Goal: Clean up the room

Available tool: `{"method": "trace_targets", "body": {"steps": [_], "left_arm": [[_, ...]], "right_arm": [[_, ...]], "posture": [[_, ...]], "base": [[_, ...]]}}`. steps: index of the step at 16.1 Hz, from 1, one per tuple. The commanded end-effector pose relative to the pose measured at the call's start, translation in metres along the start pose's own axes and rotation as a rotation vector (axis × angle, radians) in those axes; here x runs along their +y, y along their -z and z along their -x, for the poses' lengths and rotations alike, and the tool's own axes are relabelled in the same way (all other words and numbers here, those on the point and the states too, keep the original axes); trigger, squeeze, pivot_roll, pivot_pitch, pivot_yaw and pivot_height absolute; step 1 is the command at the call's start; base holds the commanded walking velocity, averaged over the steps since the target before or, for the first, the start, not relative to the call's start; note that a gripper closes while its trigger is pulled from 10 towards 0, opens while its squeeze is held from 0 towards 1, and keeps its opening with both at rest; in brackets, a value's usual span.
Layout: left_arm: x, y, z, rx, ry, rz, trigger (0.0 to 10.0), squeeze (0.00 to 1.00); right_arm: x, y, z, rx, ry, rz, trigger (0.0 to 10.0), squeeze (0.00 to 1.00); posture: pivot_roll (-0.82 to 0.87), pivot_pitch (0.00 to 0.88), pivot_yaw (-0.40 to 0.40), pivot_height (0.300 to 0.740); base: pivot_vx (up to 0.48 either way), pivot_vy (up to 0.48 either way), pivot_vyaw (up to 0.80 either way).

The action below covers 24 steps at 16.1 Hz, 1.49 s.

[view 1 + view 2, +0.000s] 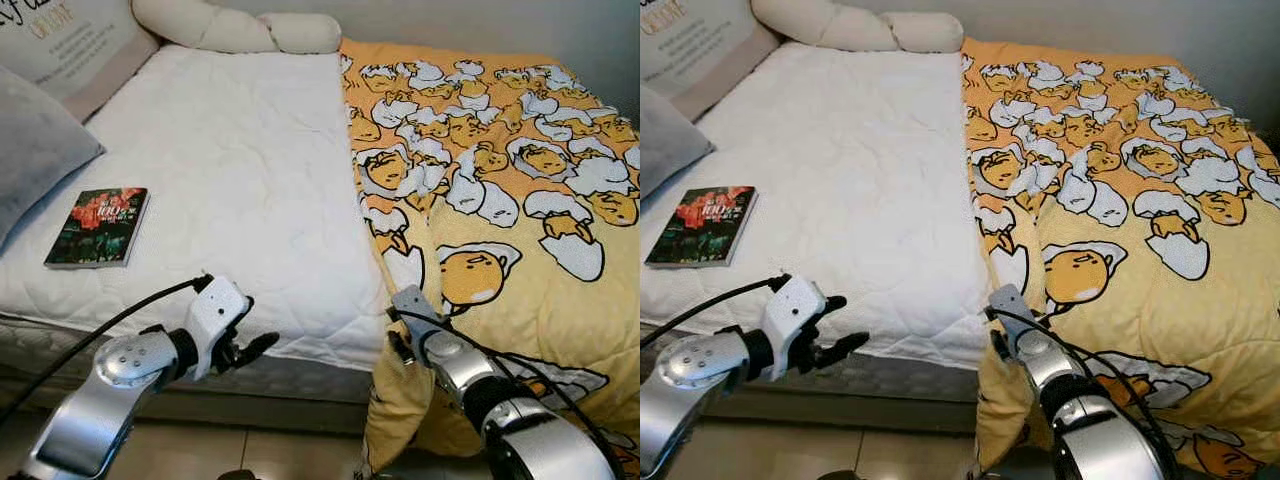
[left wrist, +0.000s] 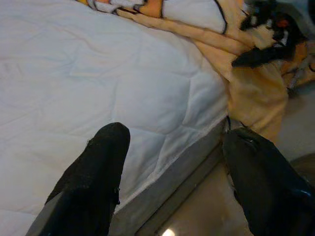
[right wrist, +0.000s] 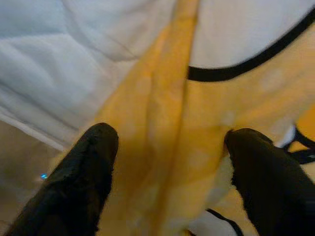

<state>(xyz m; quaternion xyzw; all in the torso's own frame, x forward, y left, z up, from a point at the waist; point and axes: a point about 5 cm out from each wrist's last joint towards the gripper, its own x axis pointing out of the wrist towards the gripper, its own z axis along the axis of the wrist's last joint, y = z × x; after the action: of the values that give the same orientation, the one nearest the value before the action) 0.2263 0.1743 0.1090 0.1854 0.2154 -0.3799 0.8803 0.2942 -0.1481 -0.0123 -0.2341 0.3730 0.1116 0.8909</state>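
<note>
Covering the right half of the bed, a yellow blanket [image 1: 500, 190] printed with egg-character cartoons lies spread flat, its left edge running down the middle of the white quilted mattress [image 1: 230, 170] and its near corner drooping over the front edge toward the floor. Right gripper [image 3: 167, 162]: fingers apart, poised on either side of the blanket's folded yellow edge at that hanging corner, not closed on the cloth. Left gripper [image 1: 245, 345]: fingers apart, held just off the mattress's front edge, well apart from the blanket. Book [image 1: 98, 227]: dark cover with white lettering, flat on the bare left part of the mattress. Grey pillow [image 1: 35, 140]: just beyond the book at the left. Cream bolster cushion [image 1: 235, 28]: along the head of the bed.
</note>
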Motion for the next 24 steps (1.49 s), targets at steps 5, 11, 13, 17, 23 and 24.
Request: {"method": "trace_targets", "body": {"steps": [5,11,13,17,23,24], "left_arm": [[-0.004,-0.001,0.001,0.010,0.039,0.002,10.0,0.00],[-0.006,-0.001,0.001,0.024,0.082,-0.005,10.0,0.00],[-0.005,-0.001,0.001,0.026,0.082,-0.010,10.0,0.00],[-0.004,-0.001,0.001,0.027,0.086,-0.014,10.0,0.00],[-0.002,-0.001,0.000,0.025,0.084,-0.022,10.0,0.00],[-0.002,-0.001,-0.001,0.024,0.082,-0.023,10.0,0.00]], "right_arm": [[-0.010,-0.003,0.000,-0.003,0.069,0.075,0.0,0.00],[-0.017,0.007,0.000,0.033,0.092,0.041,0.0,0.00],[-0.018,0.007,0.000,0.034,0.094,0.039,0.0,0.00],[-0.021,0.008,0.000,0.032,0.095,0.016,0.0,0.00],[-0.021,0.008,0.001,0.011,0.014,-0.017,0.0,0.00],[-0.021,0.006,0.001,-0.001,-0.016,-0.029,0.0,0.00]], "posture": [[0.07,0.000,-0.016,0.740],[0.07,0.000,-0.021,0.740],[0.07,0.000,-0.020,0.740],[0.07,0.000,-0.018,0.740],[0.06,0.000,-0.017,0.740],[0.05,0.000,-0.017,0.740]], "base": [[0.000,0.000,0.00],[0.000,0.000,0.00],[0.000,0.000,0.00],[0.000,0.000,0.00],[0.000,0.000,0.00],[0.000,0.000,0.00]]}}
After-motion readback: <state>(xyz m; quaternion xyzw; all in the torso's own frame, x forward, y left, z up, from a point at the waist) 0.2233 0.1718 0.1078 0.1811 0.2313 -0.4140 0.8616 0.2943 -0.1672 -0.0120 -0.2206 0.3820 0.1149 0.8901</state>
